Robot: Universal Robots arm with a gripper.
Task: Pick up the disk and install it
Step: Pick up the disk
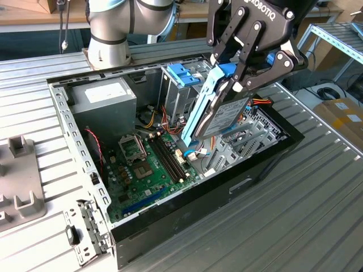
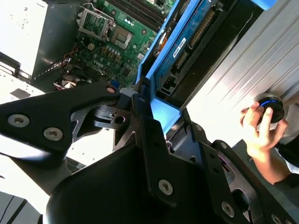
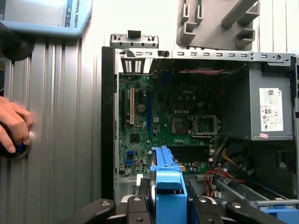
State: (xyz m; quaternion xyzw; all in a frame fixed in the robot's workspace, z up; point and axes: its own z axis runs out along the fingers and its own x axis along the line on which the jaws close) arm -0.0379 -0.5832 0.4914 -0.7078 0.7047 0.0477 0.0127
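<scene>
1. Hanging above the open computer case [image 1: 238,178], the disk [image 1: 218,116] was clear of the counter [image 1: 295,226] and not yet seated in any bay.
2. The gripper [image 1: 235,85] had its jaws clamped on the upper end of the disk's blue carrier, probably to leave the lower end free to enter first.
3. The disk was on edge and tilted, just beside the drive cage [image 1: 178,93] and over the motherboard [image 1: 144,164], seemingly to line it up with a slot.
4. A person's hand [image 2: 261,130] rested on a round knob [image 2: 271,105], well apart from the case.

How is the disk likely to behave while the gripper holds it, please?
The disk is probably rigid and dense for its size: metal body, hanging tilted from the gripper without sagging. Its blue carrier is smooth plastic, so it may slip or flex.
</scene>
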